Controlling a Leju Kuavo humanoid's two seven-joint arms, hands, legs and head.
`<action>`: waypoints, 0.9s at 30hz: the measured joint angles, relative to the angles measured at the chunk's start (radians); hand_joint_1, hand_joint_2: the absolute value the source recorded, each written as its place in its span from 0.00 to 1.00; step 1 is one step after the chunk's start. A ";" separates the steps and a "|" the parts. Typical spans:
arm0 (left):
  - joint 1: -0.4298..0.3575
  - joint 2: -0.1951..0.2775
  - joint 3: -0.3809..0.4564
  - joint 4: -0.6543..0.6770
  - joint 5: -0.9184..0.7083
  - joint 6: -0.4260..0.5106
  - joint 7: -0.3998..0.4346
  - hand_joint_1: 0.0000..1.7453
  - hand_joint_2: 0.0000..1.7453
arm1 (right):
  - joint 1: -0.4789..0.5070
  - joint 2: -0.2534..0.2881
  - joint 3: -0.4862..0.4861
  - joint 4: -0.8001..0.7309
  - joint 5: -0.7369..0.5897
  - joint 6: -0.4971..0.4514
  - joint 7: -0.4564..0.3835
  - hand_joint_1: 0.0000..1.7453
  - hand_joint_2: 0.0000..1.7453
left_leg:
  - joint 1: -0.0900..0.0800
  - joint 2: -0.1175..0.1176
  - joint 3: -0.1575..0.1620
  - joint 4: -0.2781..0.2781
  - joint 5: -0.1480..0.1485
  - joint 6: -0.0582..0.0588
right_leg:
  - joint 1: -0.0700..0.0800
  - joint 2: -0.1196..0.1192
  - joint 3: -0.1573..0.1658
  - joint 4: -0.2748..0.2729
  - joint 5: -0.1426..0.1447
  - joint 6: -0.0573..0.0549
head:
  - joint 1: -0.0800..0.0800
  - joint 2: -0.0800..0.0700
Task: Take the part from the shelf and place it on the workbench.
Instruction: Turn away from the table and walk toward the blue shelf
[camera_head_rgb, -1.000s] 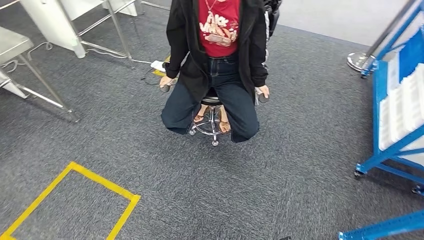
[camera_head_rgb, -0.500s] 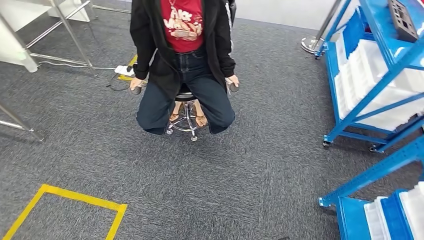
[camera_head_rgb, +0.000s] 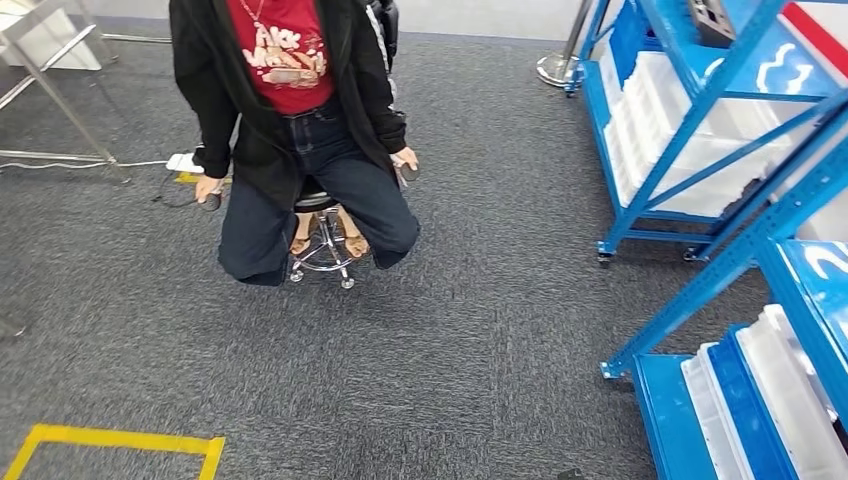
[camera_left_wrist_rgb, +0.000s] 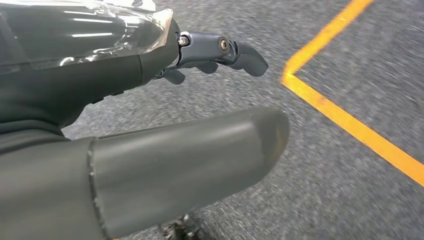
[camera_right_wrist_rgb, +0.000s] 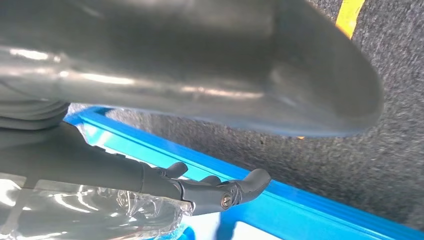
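A dark grey part (camera_head_rgb: 712, 20) lies on the top level of the far blue shelf (camera_head_rgb: 700, 110), at the upper right of the head view. My left hand (camera_left_wrist_rgb: 125, 75) hangs over the grey carpet. Its thumb (camera_left_wrist_rgb: 200, 160) and fingers (camera_left_wrist_rgb: 225, 52) are apart with nothing between them. My right hand (camera_right_wrist_rgb: 115, 170) hangs beside a blue shelf rail (camera_right_wrist_rgb: 280, 200), thumb (camera_right_wrist_rgb: 225, 75) and fingers (camera_right_wrist_rgb: 230, 192) apart, also holding nothing.
A person (camera_head_rgb: 290, 120) sits on a wheeled stool (camera_head_rgb: 325, 250) ahead to the left. A nearer blue shelf (camera_head_rgb: 720, 270) with white bins (camera_head_rgb: 790, 400) stands at the right. Yellow floor tape (camera_head_rgb: 120, 440) marks the carpet at lower left. A stanchion base (camera_head_rgb: 555, 68) stands far back.
The camera has swung to the right: the person and the yellow tape slide left in the picture, and the blue shelves fill more of the right side.
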 joint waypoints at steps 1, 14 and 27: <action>0.000 0.000 0.000 0.001 -0.001 -0.002 0.000 0.00 0.00 | -0.002 -0.001 0.000 0.000 0.000 0.000 0.001 0.00 0.00 | 0.007 -0.024 0.028 -0.062 0.028 -0.005 | 0.001 0.013 -0.005 0.009 -0.003 0.006 | -0.001 0.000; -0.001 0.001 0.000 0.004 -0.011 -0.016 0.001 0.00 0.00 | 0.006 -0.003 -0.008 0.000 -0.015 -0.001 0.002 0.00 0.00 | -0.023 0.074 0.055 -0.152 0.058 0.061 | 0.008 -0.060 -0.159 0.268 -0.098 0.054 | 0.011 0.000; -0.005 0.000 0.000 0.004 -0.026 -0.015 0.005 0.00 0.00 | 0.012 -0.004 -0.021 0.000 -0.027 -0.002 -0.005 0.00 0.00 | -0.018 0.021 -0.030 0.095 -0.098 0.016 | 0.011 -0.045 -0.020 0.011 0.001 -0.012 | 0.001 0.000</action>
